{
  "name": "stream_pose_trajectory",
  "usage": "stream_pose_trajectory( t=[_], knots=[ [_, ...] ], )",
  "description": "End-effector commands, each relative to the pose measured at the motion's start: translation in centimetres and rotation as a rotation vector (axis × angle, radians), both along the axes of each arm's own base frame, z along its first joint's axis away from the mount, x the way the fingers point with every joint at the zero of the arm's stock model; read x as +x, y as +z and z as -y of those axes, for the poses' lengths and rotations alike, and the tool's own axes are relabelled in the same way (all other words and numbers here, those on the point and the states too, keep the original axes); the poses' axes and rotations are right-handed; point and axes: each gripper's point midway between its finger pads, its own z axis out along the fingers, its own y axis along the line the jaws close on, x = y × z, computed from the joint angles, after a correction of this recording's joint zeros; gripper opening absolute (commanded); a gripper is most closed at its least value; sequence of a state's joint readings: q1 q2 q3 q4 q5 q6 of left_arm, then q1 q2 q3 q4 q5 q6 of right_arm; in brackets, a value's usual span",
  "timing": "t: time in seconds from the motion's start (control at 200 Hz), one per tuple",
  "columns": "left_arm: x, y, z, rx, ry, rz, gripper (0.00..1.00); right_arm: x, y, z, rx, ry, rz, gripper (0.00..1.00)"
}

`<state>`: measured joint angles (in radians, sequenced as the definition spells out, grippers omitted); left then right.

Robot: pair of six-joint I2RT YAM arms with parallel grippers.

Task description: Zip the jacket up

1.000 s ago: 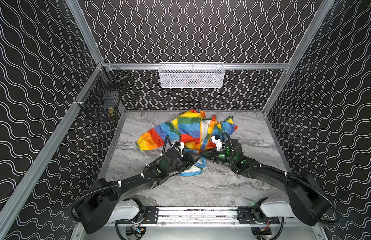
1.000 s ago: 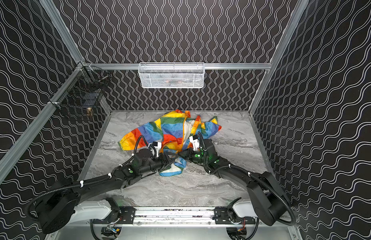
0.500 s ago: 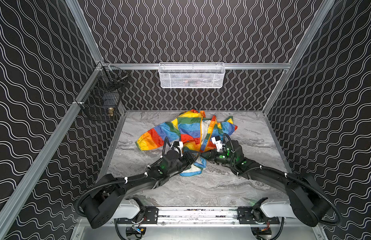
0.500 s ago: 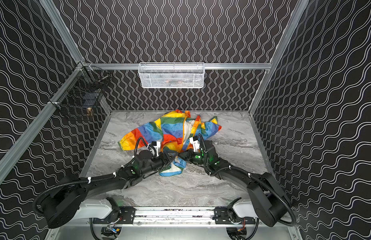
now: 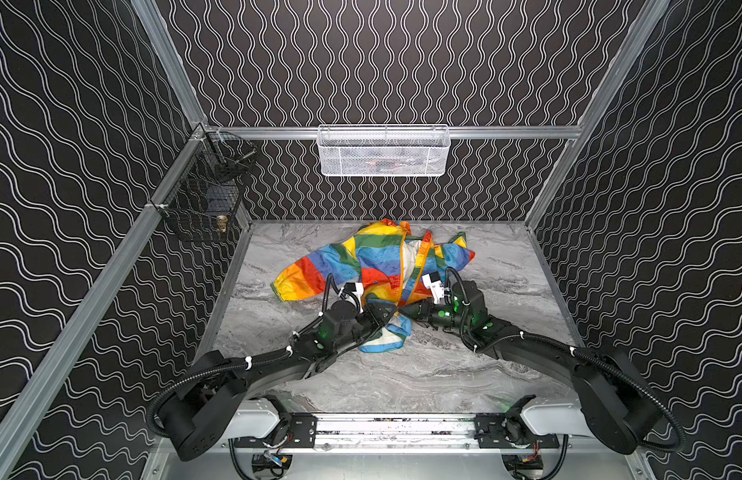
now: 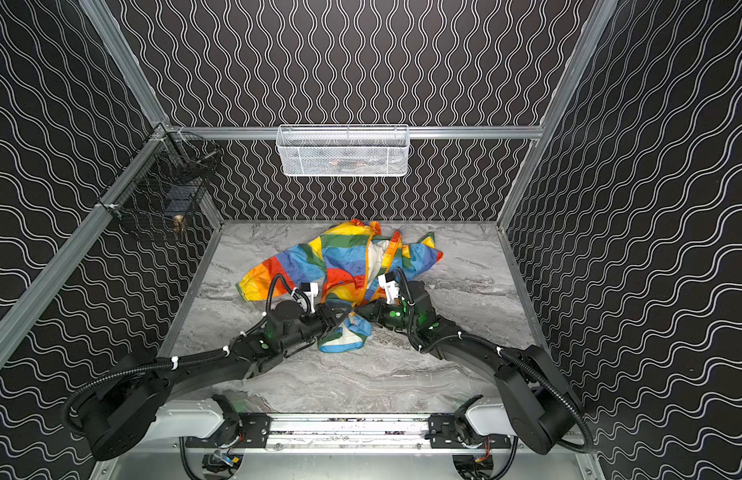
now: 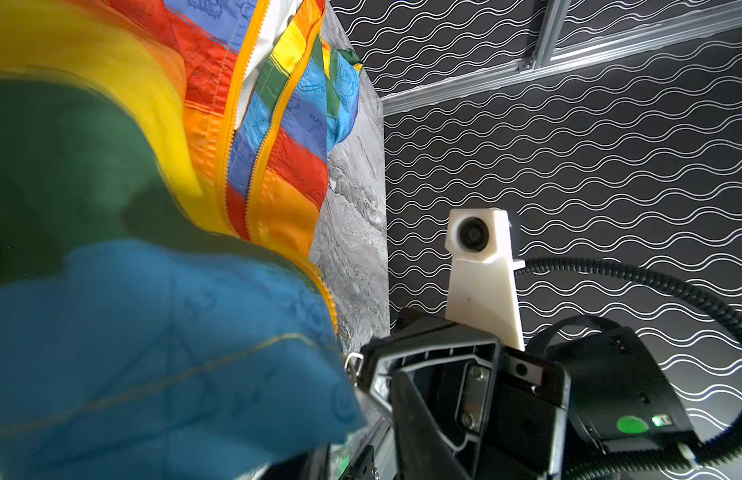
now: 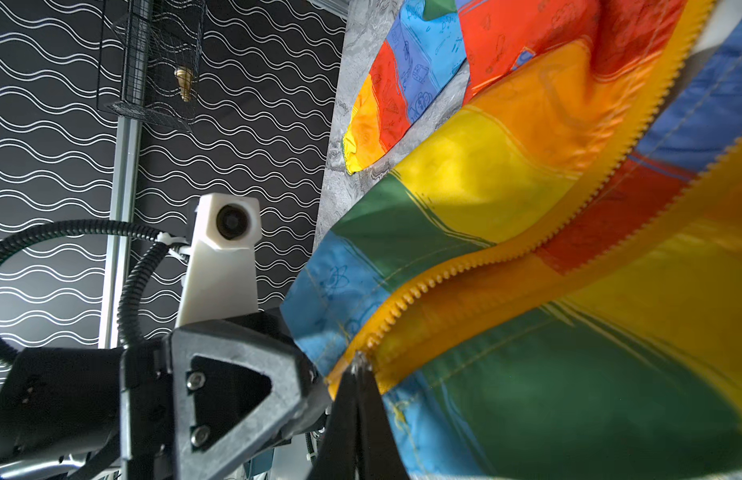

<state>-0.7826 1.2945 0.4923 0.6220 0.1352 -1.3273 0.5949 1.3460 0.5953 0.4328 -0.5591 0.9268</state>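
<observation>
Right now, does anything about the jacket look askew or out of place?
The jacket lies crumpled, front open, white lining showing. Its orange zipper halves gape apart, meeting only at the hem where the right gripper pinches them. Hem fabric bunches beside the left gripper.

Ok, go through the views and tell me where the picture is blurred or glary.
Left wrist view: the near green and blue folds of the shiny rainbow-striped rain jacket are smeared soft; its orange zipper farther off is crisp. Right wrist view: zipper teeth sharp mid-frame, the nearest green fabric soft, the yellow stripe brightly lit. Both top views: sharp and evenly lit.
</observation>
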Motion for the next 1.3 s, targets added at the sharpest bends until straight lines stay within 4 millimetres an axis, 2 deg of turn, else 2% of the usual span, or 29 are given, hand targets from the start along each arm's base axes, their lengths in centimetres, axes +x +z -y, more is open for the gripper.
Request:
stream_pose_trajectory(
  t=[0.0, 0.345, 0.555, 0.961, 1.296],
  knots=[
    [0.2, 0.4, 0.1, -0.002, -0.004, 0.025, 0.21, 0.0, 0.6, -0.3, 0.016, 0.011, 0.018, 0.00],
    [0.0, -0.4, 0.4, 0.006, -0.025, 0.000, 0.00, 0.2, 0.3, 0.1, -0.023, -0.009, 0.029, 0.00],
    [-0.5, -0.5, 0.8, 0.046, -0.072, -0.006, 0.00, 0.9, -0.6, 0.3, -0.087, -0.021, 0.033, 0.00],
    [-1.2, -1.0, 2.2, 0.155, -0.197, 0.009, 0.00, 1.7, -0.9, 0.0, -0.120, -0.020, 0.039, 0.00],
    [-2.0, -1.7, 1.6, 0.207, -0.228, 0.014, 0.00, 2.1, -1.3, 0.0, -0.142, -0.026, 0.033, 0.00]
  ],
)
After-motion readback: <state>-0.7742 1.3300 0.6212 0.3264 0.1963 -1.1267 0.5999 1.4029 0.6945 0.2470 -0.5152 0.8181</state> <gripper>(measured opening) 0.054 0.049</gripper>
